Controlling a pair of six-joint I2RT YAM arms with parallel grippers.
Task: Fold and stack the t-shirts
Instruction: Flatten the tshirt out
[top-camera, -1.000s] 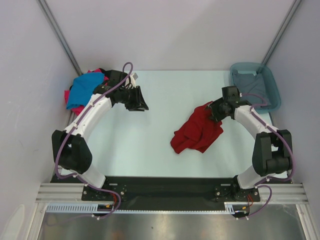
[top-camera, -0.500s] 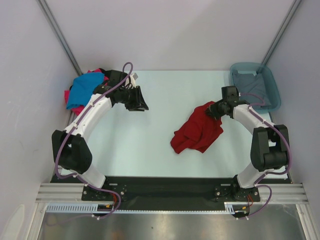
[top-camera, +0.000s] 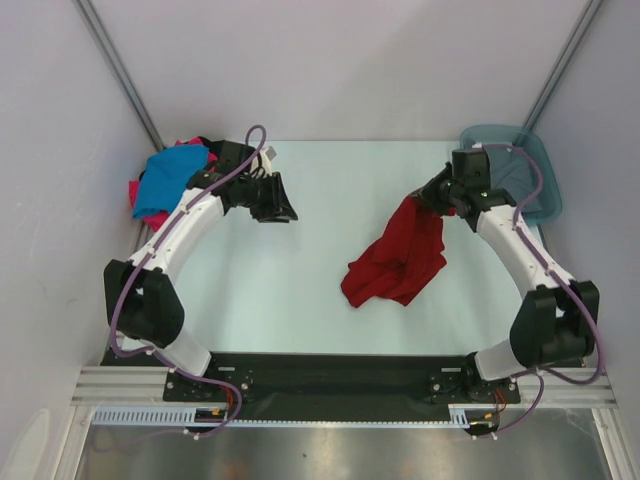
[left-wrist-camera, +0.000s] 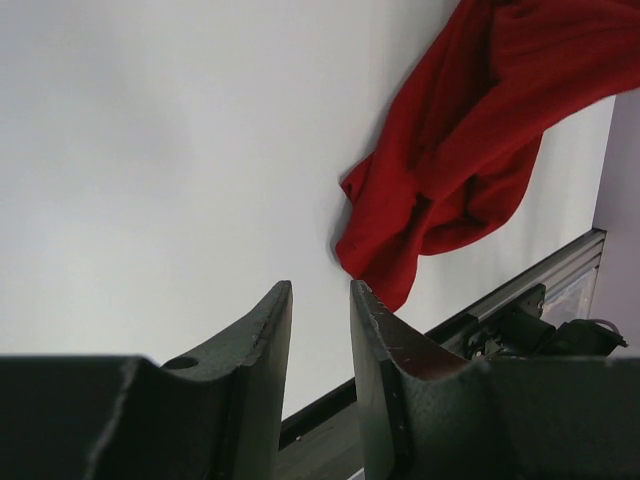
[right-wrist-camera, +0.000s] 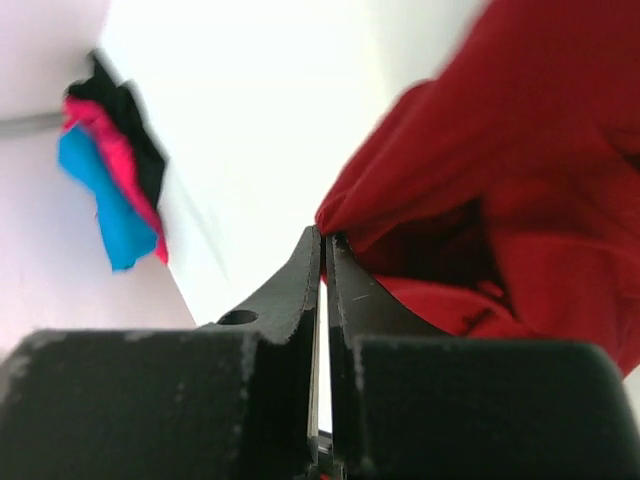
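**Top view.** The dark red t-shirt (top-camera: 398, 262) is right of centre on the pale surface (top-camera: 320, 190). Its bulk sits crumpled on the near side. Its far end is drawn up in a narrow peak to the right hand (top-camera: 436, 196).

- The teal tub (top-camera: 545, 190) is in the far right corner, with the grey t-shirt (top-camera: 505, 170) lying inside it.
- A heap sits in the far left corner. The blue t-shirt (top-camera: 170, 175) is on top, the hot pink t-shirt (top-camera: 148, 212) shows under its left and near edge, and the black t-shirt (top-camera: 200, 144) is on the far side.

**Arms, from the top view.**
- The right arm rises from its near-right base along the right edge. Its forearm angles far and left, and its wrist is just beside the tub.
- The left arm bows out along the left edge from its near-left base. The left hand (top-camera: 282, 203) points right over bare surface, near the heap and well apart from the red shirt.

**Right wrist view.** This view settles the grip, which the top view leaves too small to read. The fingers are pressed to a hairline slit, with a fold of red cloth caught at their tips. Red fabric, blurred, fills the right side. The blue, pink and black heap shows across the surface at upper left.

**Left wrist view.** This view settles the other hand. Its fingers stand apart with a narrow gap and nothing between them. Bare surface lies beyond, and the red shirt further off rises out of the top of the picture. A metal rail at the near edge shows at lower right.
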